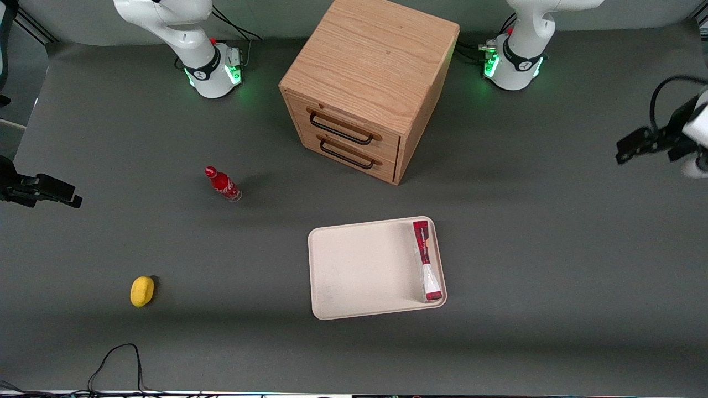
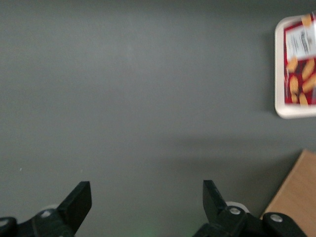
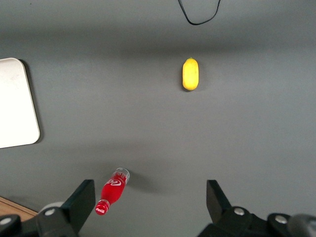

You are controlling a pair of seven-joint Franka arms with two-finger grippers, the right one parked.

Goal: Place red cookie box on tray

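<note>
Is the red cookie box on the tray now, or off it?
On it: the red cookie box stands on its long narrow side inside the tray, along one short rim. The open hand is away, holding nothing.

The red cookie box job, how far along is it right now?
It looks done. The red cookie box stands on its long narrow side inside the tray, along the short rim toward the working arm's end of the table. Nothing is in hand: the end effector is open, empty, and well away from the tray at the working arm's end of the table. Nothing visible seems left, beyond perhaps parking the arm.
</note>
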